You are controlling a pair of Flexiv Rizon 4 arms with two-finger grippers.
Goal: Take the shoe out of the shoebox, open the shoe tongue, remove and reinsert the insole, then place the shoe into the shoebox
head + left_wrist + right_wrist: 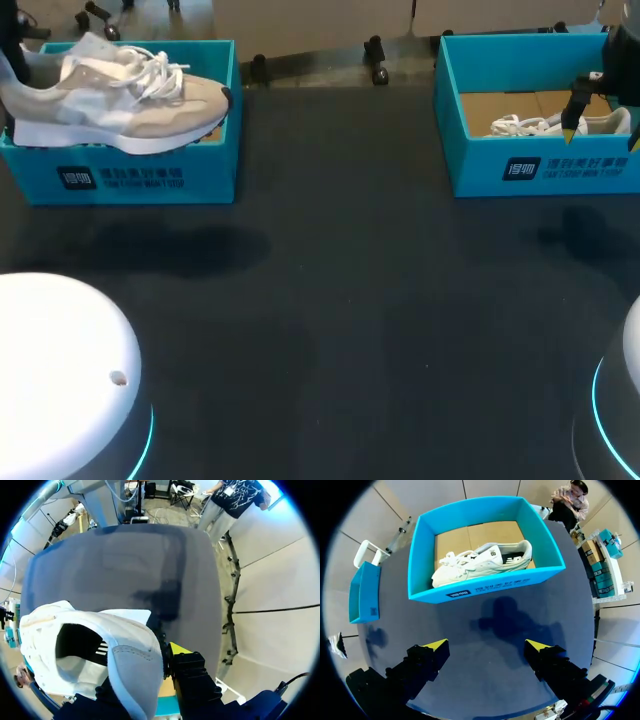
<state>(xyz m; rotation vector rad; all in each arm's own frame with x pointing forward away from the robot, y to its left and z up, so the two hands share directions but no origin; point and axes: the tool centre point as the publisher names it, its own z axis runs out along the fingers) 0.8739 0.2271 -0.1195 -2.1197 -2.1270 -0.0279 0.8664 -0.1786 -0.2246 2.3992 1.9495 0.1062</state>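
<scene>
Beige shoe [120,95] hangs over the far-left shoebox [150,175], pinched only at its heel by our left gripper [155,652], so we judge it may swivel or slip, while our right gripper [490,647] hovers wide open and empty above the table, just short of the white shoe [480,562] in the far-right shoebox [485,587].

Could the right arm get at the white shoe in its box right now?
Probably yes. The right tool is open, with the box ahead of it. The box has no lid, and the white shoe stands on its sole inside with nothing over it.
</scene>
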